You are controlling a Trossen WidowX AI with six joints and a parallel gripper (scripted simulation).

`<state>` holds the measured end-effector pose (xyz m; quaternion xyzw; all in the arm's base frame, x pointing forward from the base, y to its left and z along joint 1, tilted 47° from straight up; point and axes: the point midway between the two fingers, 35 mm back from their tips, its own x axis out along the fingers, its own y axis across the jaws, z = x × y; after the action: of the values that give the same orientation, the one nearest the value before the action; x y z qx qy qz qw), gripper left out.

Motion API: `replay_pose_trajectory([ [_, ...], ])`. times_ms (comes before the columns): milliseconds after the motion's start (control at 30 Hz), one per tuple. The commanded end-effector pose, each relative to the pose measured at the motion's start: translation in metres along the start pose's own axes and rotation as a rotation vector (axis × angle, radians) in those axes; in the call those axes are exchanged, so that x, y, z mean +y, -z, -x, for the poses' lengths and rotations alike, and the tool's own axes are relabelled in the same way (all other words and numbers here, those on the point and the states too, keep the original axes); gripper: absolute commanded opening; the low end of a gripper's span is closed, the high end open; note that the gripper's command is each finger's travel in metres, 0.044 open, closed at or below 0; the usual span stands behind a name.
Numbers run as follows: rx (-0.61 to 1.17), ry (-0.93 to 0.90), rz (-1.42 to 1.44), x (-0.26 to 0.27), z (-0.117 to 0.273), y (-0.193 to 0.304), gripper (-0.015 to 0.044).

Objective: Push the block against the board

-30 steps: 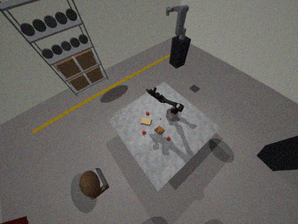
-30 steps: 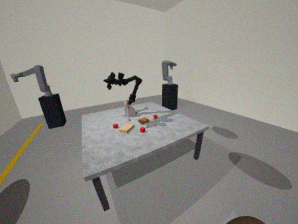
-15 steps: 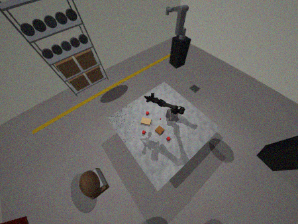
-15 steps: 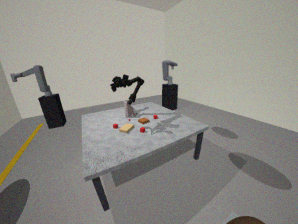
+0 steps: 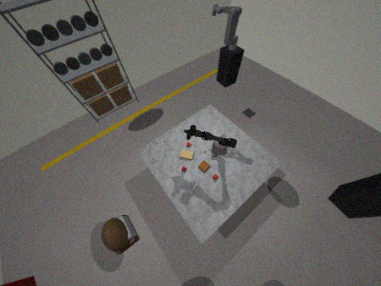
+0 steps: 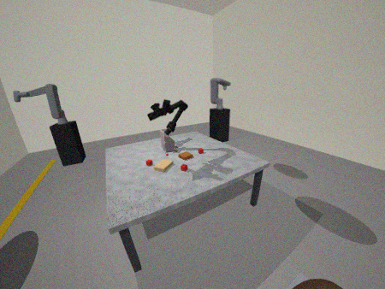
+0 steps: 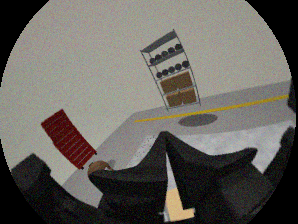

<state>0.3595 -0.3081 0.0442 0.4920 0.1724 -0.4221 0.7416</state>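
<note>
The square block (image 5: 204, 166) (image 6: 186, 156), orange-brown, lies flat on the table. The board (image 5: 186, 155) (image 6: 163, 166) (image 7: 174, 200), pale tan and rectangular, lies flat a short way from it. A gap of bare table separates them, and their sides are not parallel. My gripper (image 5: 185, 132) (image 6: 149, 116) (image 7: 162, 135) is shut and empty, raised well above the table and touching neither part. In the wrist view the dark fingers meet in front of the board and hide part of it; the block does not show there.
Red cubes stand near the parts: one (image 5: 188, 145) (image 6: 149, 162) beside the board, one (image 5: 184, 169) (image 6: 184, 168) between the arm's shadow and the board, one (image 5: 215, 177) (image 6: 201, 150) beyond the block. A tiny red piece (image 5: 205, 151) (image 6: 167, 155) lies near the arm's base.
</note>
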Motion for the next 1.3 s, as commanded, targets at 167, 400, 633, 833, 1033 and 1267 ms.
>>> replay_pose_trajectory([
  [167, 0.129, -0.061, 0.26, 0.024, 0.009, 0.046, 0.0],
  [400, 0.229, -0.12, 0.471, 0.039, 0.02, 0.085, 0.0],
  [633, 0.324, -0.195, 0.681, 0.05, 0.033, 0.124, 0.0],
  [833, 0.399, -0.271, 0.859, 0.057, 0.047, 0.156, 0.0],
  [1033, 0.469, -0.358, 1.033, 0.062, 0.063, 0.187, 0.0],
  [1267, 0.543, -0.475, 1.232, 0.066, 0.084, 0.222, 0.0],
])
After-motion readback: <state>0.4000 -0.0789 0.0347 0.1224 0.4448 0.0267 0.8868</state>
